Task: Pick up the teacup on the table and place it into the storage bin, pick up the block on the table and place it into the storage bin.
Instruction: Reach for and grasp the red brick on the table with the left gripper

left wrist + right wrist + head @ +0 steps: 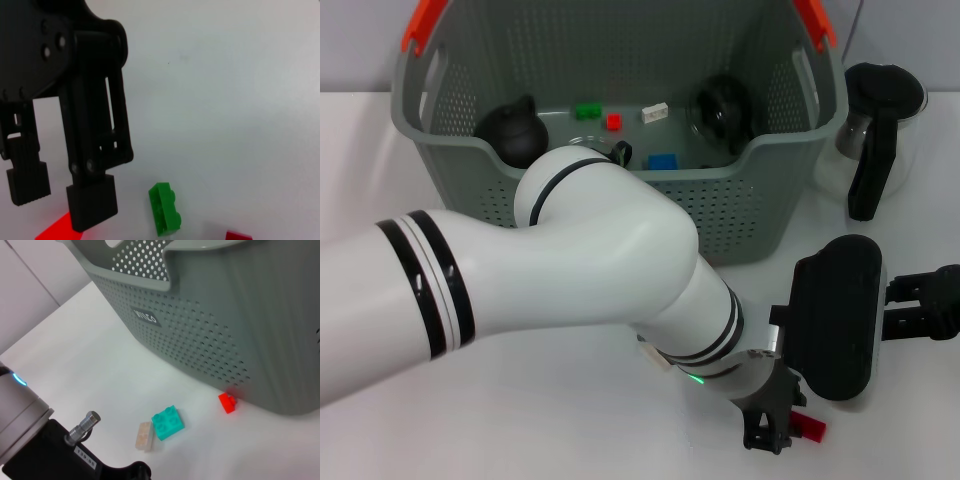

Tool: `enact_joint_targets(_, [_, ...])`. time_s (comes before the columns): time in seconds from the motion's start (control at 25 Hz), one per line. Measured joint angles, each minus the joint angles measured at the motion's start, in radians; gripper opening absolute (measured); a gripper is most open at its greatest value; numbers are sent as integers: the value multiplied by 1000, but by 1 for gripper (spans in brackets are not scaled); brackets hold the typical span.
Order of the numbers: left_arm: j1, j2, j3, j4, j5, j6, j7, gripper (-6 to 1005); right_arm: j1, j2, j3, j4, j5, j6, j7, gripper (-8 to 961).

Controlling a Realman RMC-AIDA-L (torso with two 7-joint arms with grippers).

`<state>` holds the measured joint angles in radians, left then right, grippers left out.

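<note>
Left arm reaching low across the white table (570, 420)

The left gripper (772, 432) hangs at a red block (809, 427) near the front edge; behind, the storage bin (740, 215) holds two dark teapots and small blocks. A glass jug (875, 135) stands beside it.

Left gripper (772, 432) low over the table, fingers (92, 207) apart; right gripper (930, 305) seemingly idle at right.

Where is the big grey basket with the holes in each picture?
Head view: the storage bin fills the top middle, behind the left arm.
Left wrist view: not in it; just the left gripper, jaws apart, over the table.
Right wrist view: its holed wall fills the upper right.
Shared landmark: the white table; the right gripper sits at the head view's right edge.
</note>
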<state>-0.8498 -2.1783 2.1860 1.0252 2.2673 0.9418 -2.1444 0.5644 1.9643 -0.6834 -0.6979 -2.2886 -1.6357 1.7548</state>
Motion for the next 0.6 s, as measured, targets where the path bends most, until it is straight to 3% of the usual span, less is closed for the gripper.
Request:
enact_joint_targets(0.12, [0, 0, 1, -1, 0, 1, 0, 370, 0, 0, -1, 0, 0, 1, 0, 685])
enact_joint_targets(0.32, [-3, 0, 11, -1, 0, 4, 0, 246, 2, 1, -2, 0, 0, 1, 0, 686])
enact_joint_targets(0.6, [-9, 0, 4, 5, 0, 32, -2, 254, 3, 0, -1, 0, 0, 2, 1, 684])
